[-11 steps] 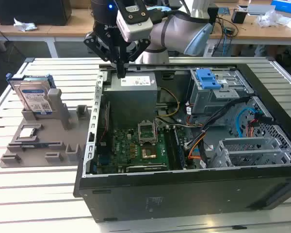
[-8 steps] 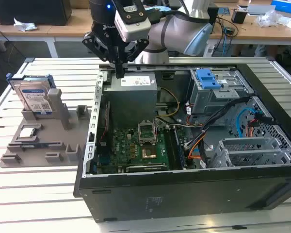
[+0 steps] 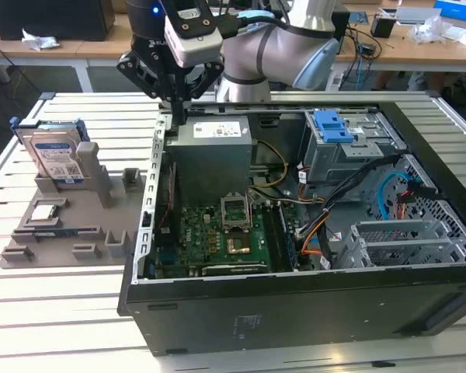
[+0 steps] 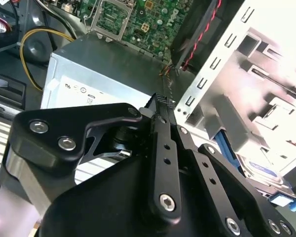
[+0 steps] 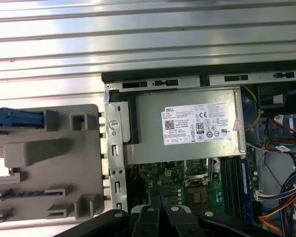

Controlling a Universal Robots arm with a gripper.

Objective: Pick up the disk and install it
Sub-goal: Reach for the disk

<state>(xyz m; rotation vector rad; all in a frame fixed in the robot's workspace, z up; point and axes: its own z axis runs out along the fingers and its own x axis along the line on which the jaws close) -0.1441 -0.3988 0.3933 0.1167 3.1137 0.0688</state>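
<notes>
Slatted metal table [image 3: 62, 311] carries an open computer case [image 3: 295, 311] and, to the exterior view's left of it, a grey holder tray [image 3: 62, 225]. The disk [image 3: 54, 159] stands on edge in that tray, clipped in its blue carrier. The hand [image 3: 175, 115] hangs over the case's corner by the power supply [image 3: 213, 148], well apart from the disk. Its fingers are pressed together and grip nothing.
</notes>
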